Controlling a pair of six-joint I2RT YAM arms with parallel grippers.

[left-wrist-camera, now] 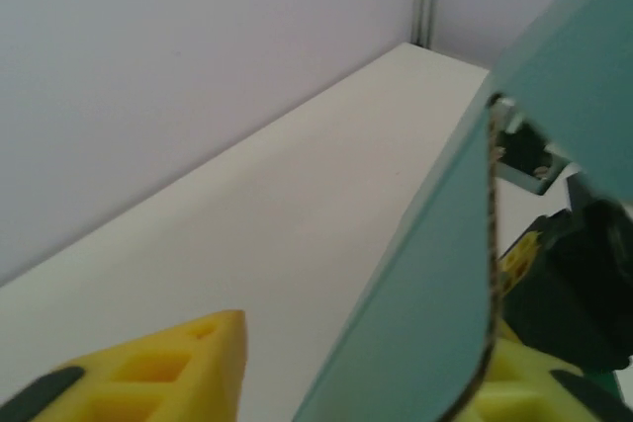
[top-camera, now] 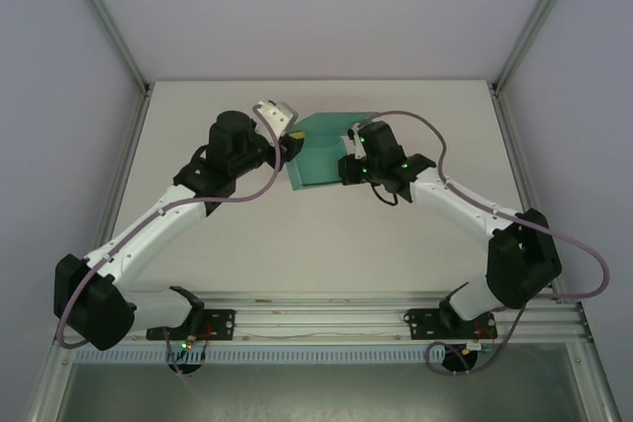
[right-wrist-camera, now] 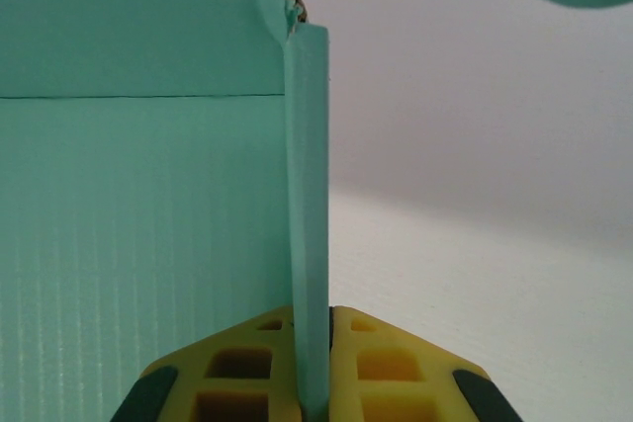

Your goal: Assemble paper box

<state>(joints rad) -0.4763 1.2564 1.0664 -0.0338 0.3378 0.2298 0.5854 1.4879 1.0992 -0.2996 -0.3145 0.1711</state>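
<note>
At 12 o'clock on table | right claw pinches paper box flap | left claw open at box's 9 o'clock | risk: hard pull tears flap

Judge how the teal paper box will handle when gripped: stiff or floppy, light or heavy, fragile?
Probably fairly stiff: the paper box shows corrugated ribs, and its pinched wall stands straight in the right gripper. Likely light, being thin card. Perhaps tear-prone: a corner crease looks frayed.
</note>
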